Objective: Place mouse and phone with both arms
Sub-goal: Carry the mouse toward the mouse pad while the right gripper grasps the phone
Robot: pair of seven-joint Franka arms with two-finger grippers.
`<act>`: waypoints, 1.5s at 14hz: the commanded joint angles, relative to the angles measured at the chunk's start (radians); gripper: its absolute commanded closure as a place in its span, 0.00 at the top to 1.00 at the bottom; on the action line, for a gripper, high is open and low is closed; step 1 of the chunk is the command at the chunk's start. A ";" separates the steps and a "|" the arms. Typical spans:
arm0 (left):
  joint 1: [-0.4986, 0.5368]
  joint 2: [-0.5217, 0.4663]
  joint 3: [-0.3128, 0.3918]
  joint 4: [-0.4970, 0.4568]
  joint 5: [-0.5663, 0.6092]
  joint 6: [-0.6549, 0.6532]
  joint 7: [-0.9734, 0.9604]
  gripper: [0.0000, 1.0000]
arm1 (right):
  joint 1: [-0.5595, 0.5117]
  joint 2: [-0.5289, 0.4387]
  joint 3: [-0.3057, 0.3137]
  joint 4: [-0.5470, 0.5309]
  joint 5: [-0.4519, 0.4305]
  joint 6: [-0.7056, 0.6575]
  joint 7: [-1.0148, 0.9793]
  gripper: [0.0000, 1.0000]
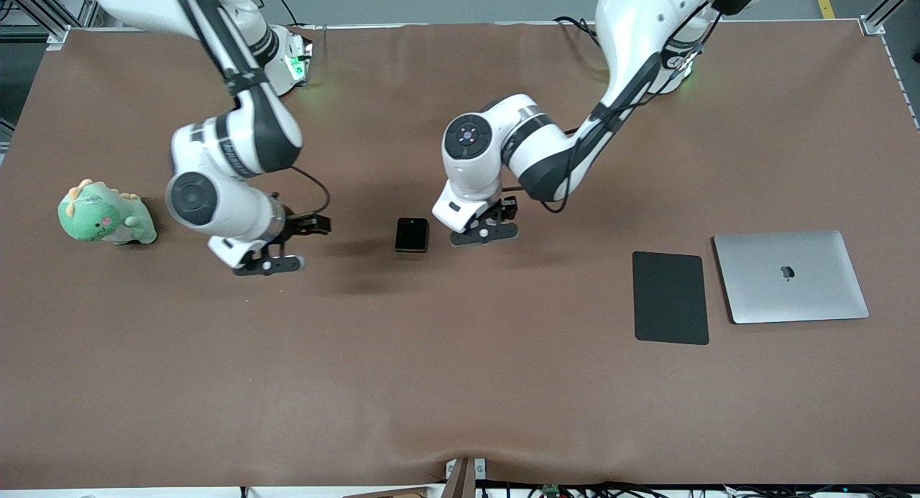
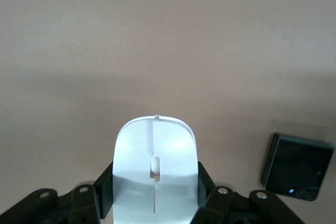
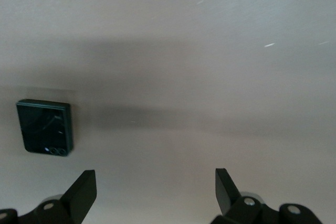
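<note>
The white mouse [image 2: 156, 171] sits between the fingers of my left gripper [image 2: 156, 187], which is shut on it. In the front view the left gripper [image 1: 485, 228] is well above the brown table, beside the phone on the side toward the left arm's end, and it hides the mouse. The black phone [image 1: 411, 234] lies flat on the table between the two grippers; it also shows in the left wrist view [image 2: 296, 167] and the right wrist view [image 3: 44, 127]. My right gripper [image 1: 269, 257] is open and empty [image 3: 155, 182], over bare table toward the right arm's end from the phone.
A green plush dinosaur [image 1: 106, 214] sits near the right arm's end of the table. A flat black pad [image 1: 670, 297] and a closed silver laptop [image 1: 790, 276] lie side by side toward the left arm's end.
</note>
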 commanded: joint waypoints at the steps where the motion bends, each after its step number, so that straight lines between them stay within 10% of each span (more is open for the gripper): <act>1: 0.065 -0.083 -0.006 -0.024 -0.035 -0.045 0.017 0.05 | 0.077 0.010 -0.008 -0.030 0.062 0.078 0.106 1.00; 21: 0.456 -0.226 -0.004 -0.026 -0.066 -0.204 0.474 0.07 | 0.327 0.297 -0.010 0.034 0.079 0.470 0.491 1.00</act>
